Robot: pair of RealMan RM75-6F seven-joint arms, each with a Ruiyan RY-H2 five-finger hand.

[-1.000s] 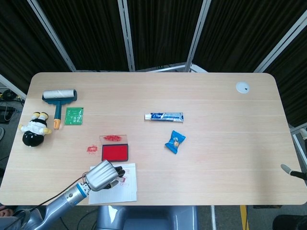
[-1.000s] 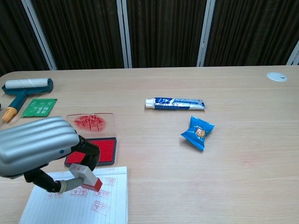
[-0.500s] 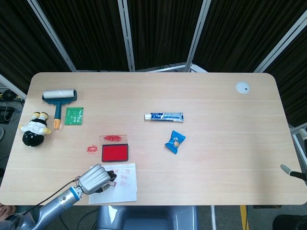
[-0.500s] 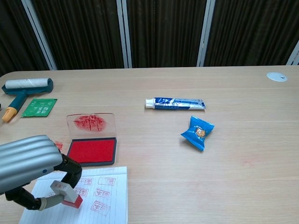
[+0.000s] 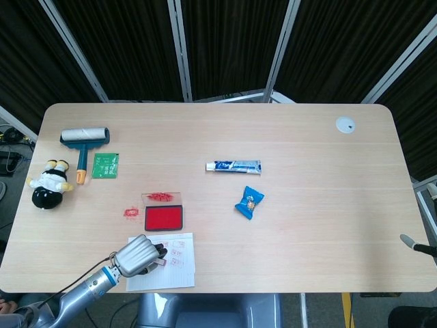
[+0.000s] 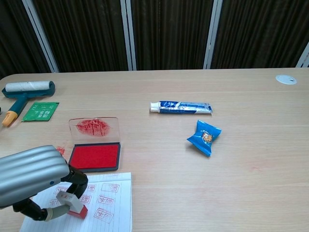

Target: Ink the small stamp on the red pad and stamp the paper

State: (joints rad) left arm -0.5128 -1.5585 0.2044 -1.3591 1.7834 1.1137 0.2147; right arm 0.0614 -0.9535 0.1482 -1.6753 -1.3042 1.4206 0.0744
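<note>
My left hand (image 6: pixel 31 176) (image 5: pixel 138 255) holds the small stamp (image 6: pixel 72 204), a pale block with a red base. The stamp's base is down on the lined paper (image 6: pixel 111 205) (image 5: pixel 179 263), which carries several red stamp marks. Just beyond the paper lies the open red ink pad (image 6: pixel 95 156) (image 5: pixel 164 218), its clear lid (image 6: pixel 94 127) smeared with red ink. In the head view the stamp shows at the fingertips. The tip of my right hand is at the right edge of the head view.
A toothpaste tube (image 6: pixel 180 107) and a blue snack packet (image 6: pixel 204 137) lie mid-table. A lint roller (image 6: pixel 23 92), a green sachet (image 6: pixel 40 111) and a plush toy (image 5: pixel 49 185) are at the left. A white round cap (image 6: pixel 286 79) sits far right.
My left hand drew back from near the ink pad toward the paper's near left part and lowered the stamp onto the paper; over the last half second it shifted slightly.
</note>
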